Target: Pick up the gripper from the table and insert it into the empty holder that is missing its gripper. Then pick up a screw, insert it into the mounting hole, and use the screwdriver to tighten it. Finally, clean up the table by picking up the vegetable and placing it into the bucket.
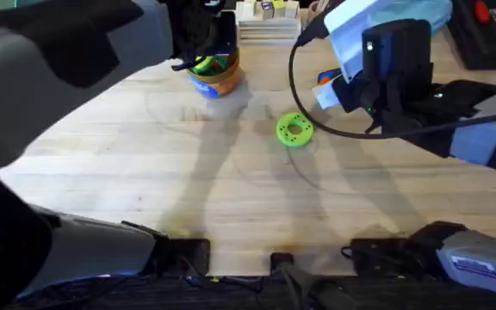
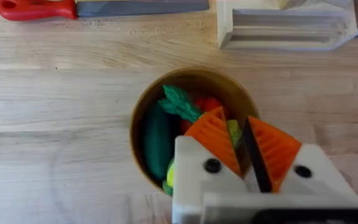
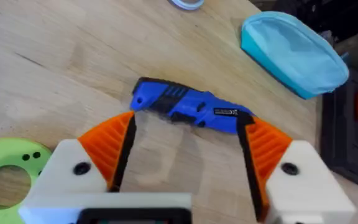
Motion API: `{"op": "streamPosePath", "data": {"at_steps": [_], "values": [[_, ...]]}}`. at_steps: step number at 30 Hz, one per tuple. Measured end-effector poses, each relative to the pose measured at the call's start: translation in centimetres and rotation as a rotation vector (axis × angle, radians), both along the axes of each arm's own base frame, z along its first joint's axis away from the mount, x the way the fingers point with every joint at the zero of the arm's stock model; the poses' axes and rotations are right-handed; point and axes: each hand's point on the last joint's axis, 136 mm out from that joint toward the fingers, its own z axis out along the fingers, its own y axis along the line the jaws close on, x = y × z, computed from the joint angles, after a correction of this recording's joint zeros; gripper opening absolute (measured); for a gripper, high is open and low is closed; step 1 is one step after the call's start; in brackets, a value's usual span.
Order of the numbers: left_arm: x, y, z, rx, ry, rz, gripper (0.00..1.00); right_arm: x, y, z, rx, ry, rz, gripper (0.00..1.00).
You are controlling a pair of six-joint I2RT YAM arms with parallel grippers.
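Screwdriver (image 3: pixel 188 111) lies flat on the counter (image 1: pixel 145 172) just beyond the right gripper (image 3: pixel 188 146), whose jaws are spread wide, one at each end of it. Farther off, the left gripper (image 2: pixel 244 146) hangs over the bucket (image 2: pixel 143 106) with its jaws almost pressed together, toy vegetables inside.

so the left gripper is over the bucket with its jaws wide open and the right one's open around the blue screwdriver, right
Not quite: the left wrist view shows the left gripper over the bucket with jaws nearly closed, not wide open. The right gripper is open around the blue screwdriver.
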Motion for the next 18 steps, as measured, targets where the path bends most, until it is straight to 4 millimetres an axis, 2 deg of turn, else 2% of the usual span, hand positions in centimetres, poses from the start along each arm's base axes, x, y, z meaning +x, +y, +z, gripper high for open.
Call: {"op": "streamPosePath", "data": {"at_steps": [2,3,6,7,8,11,13,18], "values": [[0.2,-0.1,0.3,-0.004,-0.014,0.0,0.265,0.0,0.0,0.0,0.0,0.0,0.0,0.945],[0.3,-0.1,0.4,-0.006,-0.021,-0.001,0.381,0.0,0.0,0.0,0.0,0.0,0.0,0.946],[0.5,-0.1,1.1,-0.013,-0.042,-0.001,0.867,0.0,0.0,0.0,0.0,0.0,0.0,0.945],[0.5,-0.1,1.4,-0.019,-0.051,0.002,0.952,0.0,0.0,0.0,0.001,-0.001,0.0,0.945],[0.5,-0.1,1.8,-0.022,-0.062,0.003,0.982,0.0,0.0,0.1,0.001,-0.003,0.0,0.945],[0.3,0.2,3.5,-0.032,-0.099,0.007,0.992,0.0,-0.1,0.3,-0.001,-0.011,-0.006,0.945],[-0.3,0.5,5.1,-0.037,-0.128,0.01,0.993,-0.2,-0.3,1.3,0.005,-0.035,-0.011,0.945],[-3.2,1.7,9.1,-0.001,-0.179,-0.015,0.995,-1.3,-0.9,7.1,0.1,-0.188,-0.031,0.945]]}}
